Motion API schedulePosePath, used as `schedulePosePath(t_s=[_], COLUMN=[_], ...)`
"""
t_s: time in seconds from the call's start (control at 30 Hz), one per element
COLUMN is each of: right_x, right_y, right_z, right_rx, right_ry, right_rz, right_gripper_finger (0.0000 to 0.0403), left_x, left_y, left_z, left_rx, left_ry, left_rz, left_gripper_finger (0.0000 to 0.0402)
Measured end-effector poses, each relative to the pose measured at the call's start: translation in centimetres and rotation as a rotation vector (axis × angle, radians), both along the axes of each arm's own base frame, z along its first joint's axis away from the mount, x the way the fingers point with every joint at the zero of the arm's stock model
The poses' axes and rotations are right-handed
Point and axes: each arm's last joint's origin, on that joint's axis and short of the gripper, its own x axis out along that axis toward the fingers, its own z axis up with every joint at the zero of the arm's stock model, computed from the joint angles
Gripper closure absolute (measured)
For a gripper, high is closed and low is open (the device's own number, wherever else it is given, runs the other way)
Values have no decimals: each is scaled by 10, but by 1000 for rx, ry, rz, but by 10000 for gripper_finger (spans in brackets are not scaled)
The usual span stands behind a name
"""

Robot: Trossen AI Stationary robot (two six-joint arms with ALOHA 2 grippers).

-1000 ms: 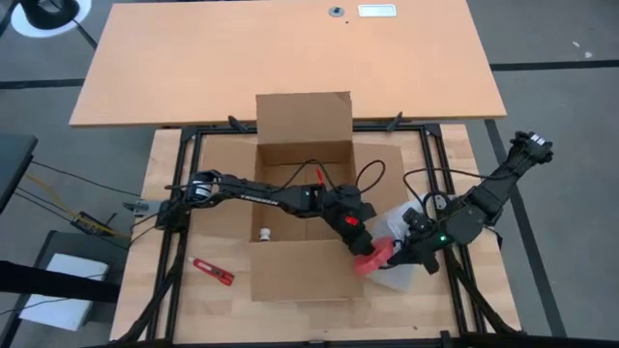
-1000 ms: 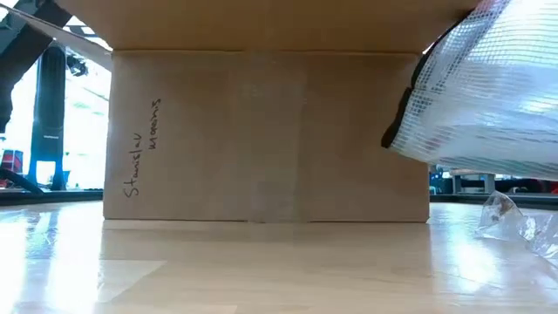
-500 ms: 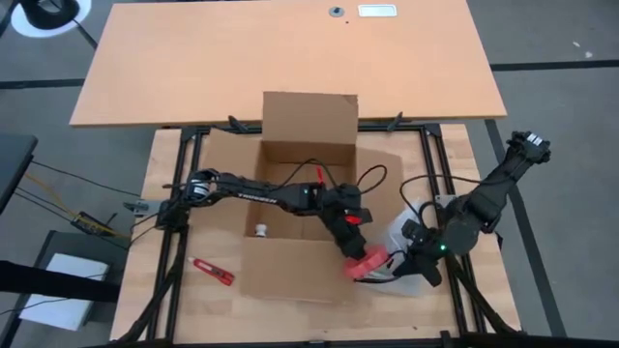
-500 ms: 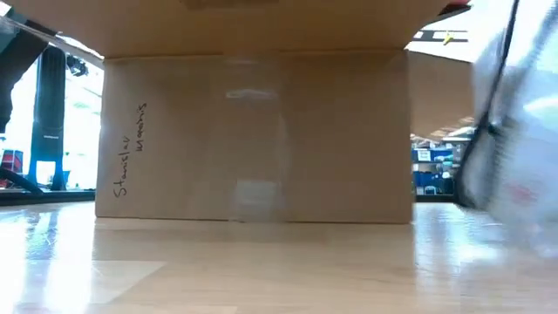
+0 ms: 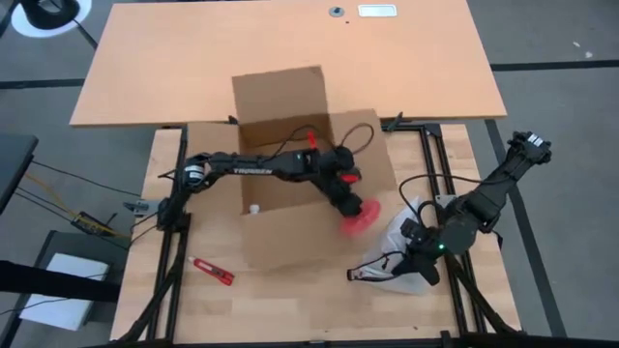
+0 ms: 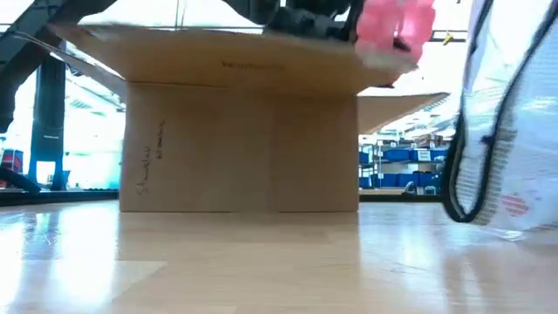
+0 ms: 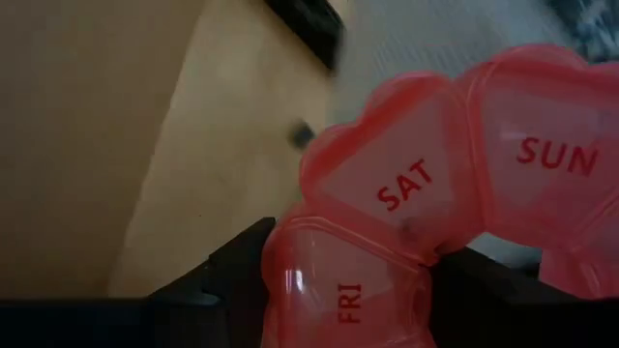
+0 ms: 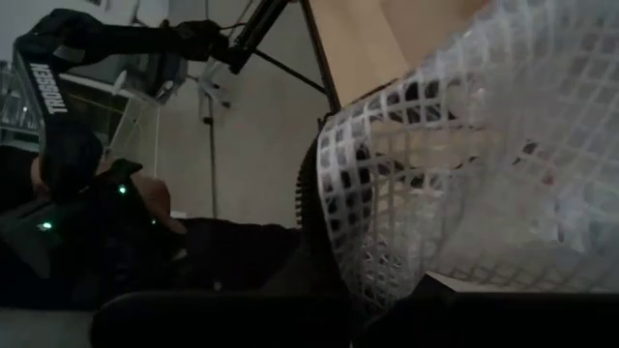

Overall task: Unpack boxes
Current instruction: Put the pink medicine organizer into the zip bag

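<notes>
High view: left hand lifts a pill organizer beside the carton

Low on the worktop [image 5: 193,309] at about 8 o'clock lies a red tool [image 5: 211,272]. The open brown carton [image 5: 280,208] sits at centre. The left hand [image 5: 354,211], at 3 o'clock of the carton, grips a pink weekly pill organizer [image 5: 360,215], fingers part open around it. At 4 o'clock the right hand [image 5: 414,263] is clamped tight on a mesh bag [image 5: 395,253].

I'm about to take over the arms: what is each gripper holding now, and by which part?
Left gripper: pink weekly pill organizer, gripped near its FRI compartment. Right gripper: clear mesh-patterned bag, pinched at its upper part; exact spot unclear.
</notes>
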Motion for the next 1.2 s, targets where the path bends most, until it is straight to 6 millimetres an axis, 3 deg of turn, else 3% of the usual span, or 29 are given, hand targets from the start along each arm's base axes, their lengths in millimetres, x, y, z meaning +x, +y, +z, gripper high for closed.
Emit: schedulePosePath(t_s=[0.17,0.33,0.43,0.63,0.77,0.97,1.2], right_x=[4,6,6,5,6,6,7], right_y=[-4,-9,-10,-10,-10,-9,-10], right_z=[-2,-12,-20,-32,-35,-37,-37], right_rx=[-15,-78,-134,-195,-210,-214,-195], right_ry=[17,92,158,264,285,301,314], right_rz=[-27,-59,-58,-34,-40,-30,-31], right_gripper_finger=[403,403,403,403,401,400,400], left_x=[1,5,5,0,-3,-12,-15], left_y=[18,-7,-28,-68,-87,-109,-134], left_z=[12,50,60,63,53,36,30], left_rx=[43,43,26,8,38,242,463], left_ry=[-114,-354,-402,-370,-276,-117,-115], left_rz=[69,12,-37,-111,-123,-64,11], left_gripper_finger=[183,183,183,183,183,183,183])
